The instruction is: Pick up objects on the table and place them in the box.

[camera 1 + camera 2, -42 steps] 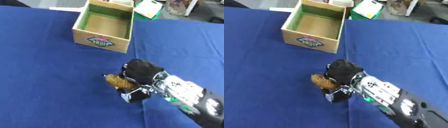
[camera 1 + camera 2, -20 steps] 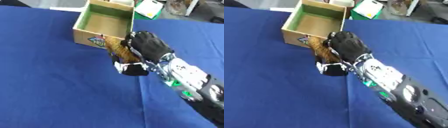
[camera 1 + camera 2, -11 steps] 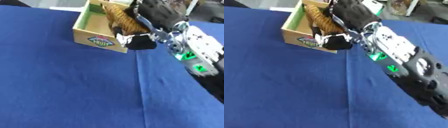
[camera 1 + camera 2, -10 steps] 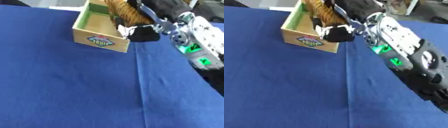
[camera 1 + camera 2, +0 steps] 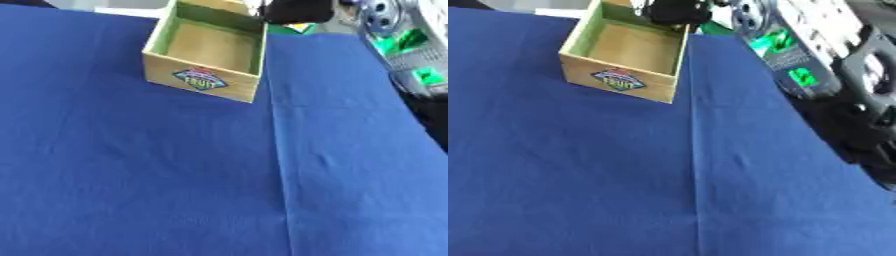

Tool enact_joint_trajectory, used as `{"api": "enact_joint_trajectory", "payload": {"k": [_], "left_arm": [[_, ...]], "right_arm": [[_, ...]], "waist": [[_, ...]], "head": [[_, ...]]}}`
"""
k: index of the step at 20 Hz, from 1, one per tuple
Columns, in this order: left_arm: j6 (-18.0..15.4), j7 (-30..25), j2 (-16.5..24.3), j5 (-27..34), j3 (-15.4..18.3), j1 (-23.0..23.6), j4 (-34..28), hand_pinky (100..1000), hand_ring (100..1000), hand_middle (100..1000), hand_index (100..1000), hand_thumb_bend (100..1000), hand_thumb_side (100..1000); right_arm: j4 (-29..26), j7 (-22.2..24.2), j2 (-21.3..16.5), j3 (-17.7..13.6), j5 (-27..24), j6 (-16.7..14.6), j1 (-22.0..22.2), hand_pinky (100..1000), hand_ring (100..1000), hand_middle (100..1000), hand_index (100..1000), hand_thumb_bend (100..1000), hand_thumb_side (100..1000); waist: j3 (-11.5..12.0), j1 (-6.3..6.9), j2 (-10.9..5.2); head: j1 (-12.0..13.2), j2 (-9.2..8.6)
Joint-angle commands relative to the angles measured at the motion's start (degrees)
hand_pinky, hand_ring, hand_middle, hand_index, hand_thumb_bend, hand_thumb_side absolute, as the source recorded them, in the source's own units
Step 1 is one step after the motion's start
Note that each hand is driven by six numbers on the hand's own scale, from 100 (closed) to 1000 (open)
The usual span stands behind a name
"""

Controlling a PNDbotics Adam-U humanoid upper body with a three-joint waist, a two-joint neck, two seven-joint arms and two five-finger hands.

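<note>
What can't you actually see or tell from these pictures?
- Right hand: cut off by the top edge in both eye views, so its fingers, and whether they hold anything, cannot be told.
- Box: its far end runs behind the hand.
- Box label: smaller print blurred, unreadable.
- Left hand: in neither view.

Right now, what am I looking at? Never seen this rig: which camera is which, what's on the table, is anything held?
Both pictures come from a stereo camera in a humanoid robot's head, one from the left eye and one from the right. They show the same moment, looking down at the work. A person drives the robot, which has two arms ending in fingered hands. The table is covered by a blue cloth. An open wooden box with a green lining and a fruit label stands on it, near the far edge. The right arm, silver and black with green lights, reaches in from the upper right. Its black right hand is over the box's far corner. The frame's top edge cuts it off, so I can't tell whether it holds anything. The left hand isn't visible.
</note>
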Motion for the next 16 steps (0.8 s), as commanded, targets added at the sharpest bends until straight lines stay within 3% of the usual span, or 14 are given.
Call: {"api": "enact_joint_trajectory", "payload": {"k": [1,9,16], "left_arm": [[-0.16,-0.47,0.21,0.01,-0.35,-0.18,-1.15,446,433,475,653,100,540],[-0.49,-1.48,-0.20,0.66,-1.15,-0.65,-1.15,446,432,475,652,100,540],[-0.75,-2.22,-0.60,1.14,-1.55,-1.40,-1.15,447,431,474,652,100,538]], "right_arm": [[6.58,-2.33,2.10,-0.42,-0.56,0.32,-3.73,683,526,329,432,100,590],[24.86,-8.85,10.94,0.03,0.70,-1.91,-10.73,691,534,341,451,100,566],[35.68,-12.13,16.41,0.74,3.44,-4.92,-13.05,687,545,347,447,100,580]], "waist": [[0.15,0.51,-0.67],[0.82,1.14,0.54],[2.02,1.04,1.84]], "head": [[-1.04,-1.07],[-3.11,-2.88],[-4.38,-4.15]]}}
